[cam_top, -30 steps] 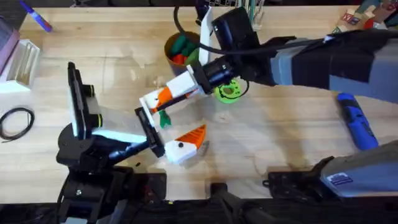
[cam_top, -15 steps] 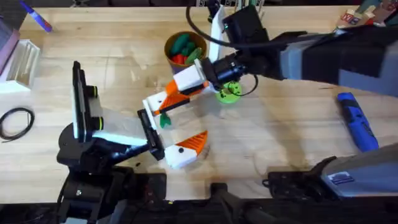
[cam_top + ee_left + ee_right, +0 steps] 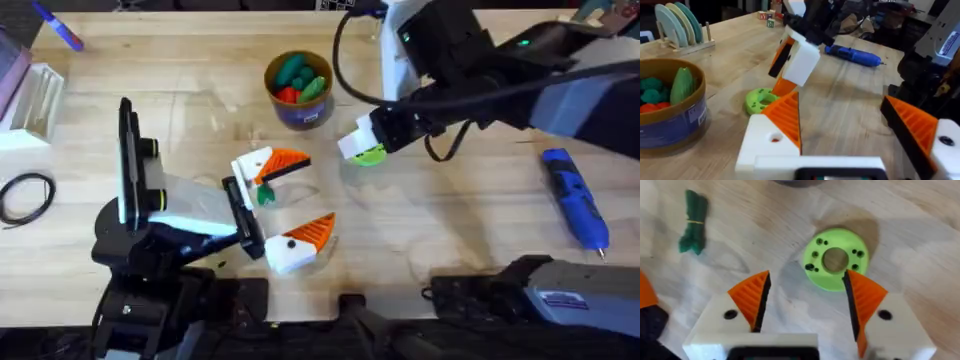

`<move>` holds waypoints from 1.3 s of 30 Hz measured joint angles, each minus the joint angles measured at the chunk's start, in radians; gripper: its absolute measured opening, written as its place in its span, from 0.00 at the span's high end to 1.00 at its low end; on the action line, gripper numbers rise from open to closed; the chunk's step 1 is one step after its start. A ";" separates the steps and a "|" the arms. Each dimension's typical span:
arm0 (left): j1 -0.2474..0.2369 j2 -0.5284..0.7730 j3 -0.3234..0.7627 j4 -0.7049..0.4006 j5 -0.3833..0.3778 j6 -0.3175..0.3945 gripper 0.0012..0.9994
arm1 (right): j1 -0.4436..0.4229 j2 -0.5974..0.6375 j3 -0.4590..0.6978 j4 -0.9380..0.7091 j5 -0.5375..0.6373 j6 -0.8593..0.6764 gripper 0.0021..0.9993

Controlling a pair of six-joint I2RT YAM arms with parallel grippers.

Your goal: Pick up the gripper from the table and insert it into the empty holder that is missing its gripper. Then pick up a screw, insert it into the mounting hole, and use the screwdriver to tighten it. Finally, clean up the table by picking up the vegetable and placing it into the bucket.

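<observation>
Overhead first: the vegetable (image 3: 263, 193) lies flat on the table (image 3: 450, 250), on the arm-base side of the bucket (image 3: 298, 88) and a little to its left, well apart from it. The left gripper (image 3: 298, 193) is spread wide, the vegetable just outside its orange-tipped fingers and neither touching it; judged, this is not yet a stance for closing on it. The vegetable's long axis runs roughly from the bucket side toward the arm bases, slightly tilted. The right gripper (image 3: 362, 148) hangs over the lime-green disc (image 3: 372, 154), just right of the bucket and below it, probably standing clear of the left arm's work. The screwdriver (image 3: 575, 200) lies far to the right of the bucket, tip toward the bases, out of use. Left wrist view: the left gripper (image 3: 850, 125) is released and holds nothing, with bare wood between its fingers. The bucket (image 3: 670, 110) already holds green and red toys, and the disc (image 3: 760, 100) sits just beside it. Right wrist view: the right gripper (image 3: 807, 295) is likewise released and empty, with the disc (image 3: 836, 265) beyond its fingers. The vegetable (image 3: 694, 222) lies apart from the disc, a pale band crossing its length near the middle; which end is the stalk cannot be told.
</observation>
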 joint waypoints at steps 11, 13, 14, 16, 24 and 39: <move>0.000 0.000 0.000 0.000 0.000 0.000 0.01 | 0.048 0.110 0.000 0.010 0.098 -0.074 0.26; 0.000 0.000 0.000 0.000 0.000 0.000 0.01 | 0.057 0.109 0.000 0.011 0.098 -0.075 0.26; 0.000 0.000 0.000 0.000 0.000 0.000 0.01 | 0.060 0.109 0.000 0.010 0.098 -0.075 0.26; 0.000 0.000 0.000 0.000 0.000 0.000 0.01 | 0.065 0.109 0.000 0.005 0.095 -0.078 0.26; 0.000 0.000 0.000 0.000 0.000 0.000 0.01 | 0.064 0.097 0.039 -0.059 0.016 -0.036 0.25; 0.000 0.000 0.000 0.000 0.000 0.000 0.01 | -0.178 0.051 0.135 -0.096 -0.594 0.167 0.25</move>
